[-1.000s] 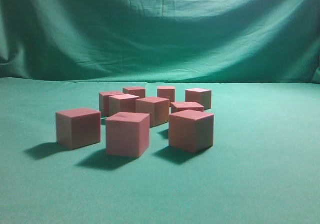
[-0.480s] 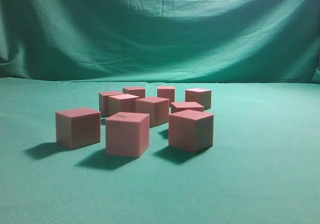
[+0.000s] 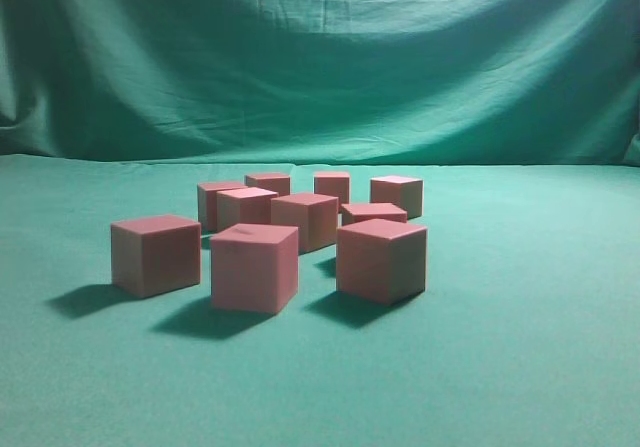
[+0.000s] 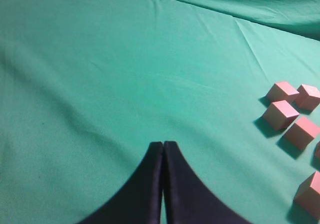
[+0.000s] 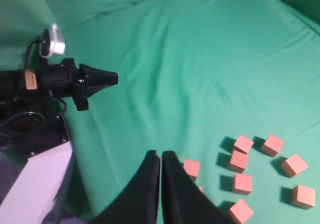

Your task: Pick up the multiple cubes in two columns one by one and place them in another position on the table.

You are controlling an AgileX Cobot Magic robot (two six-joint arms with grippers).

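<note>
Ten cubes show in the exterior view, loosely clustered at the middle of the worktop, none stacked and none lifted. Three stand nearest the camera, apart from one another, with seven more in a ragged group toward 12 o'clock; one may be hidden. No clean two-column order can be read now.

Both claws hang high and well apart from the cubes. The left claw has its jaws pressed together on nothing, with several cubes off toward its 3 o'clock. The right claw is likewise closed and empty, and the cluster lies below it toward 4 o'clock.

Judging by this, no pick is under way: the arms sit between picks or at the very start or end of the job; which, I cannot tell. A next pick would call for spreading one claw, lowering it over a single outlying cube and squaring the jaws to two opposite faces.

Cubes have no long axis. Most sit turned corner-on to the exterior camera, each at a slightly different angle, tops level.
</note>
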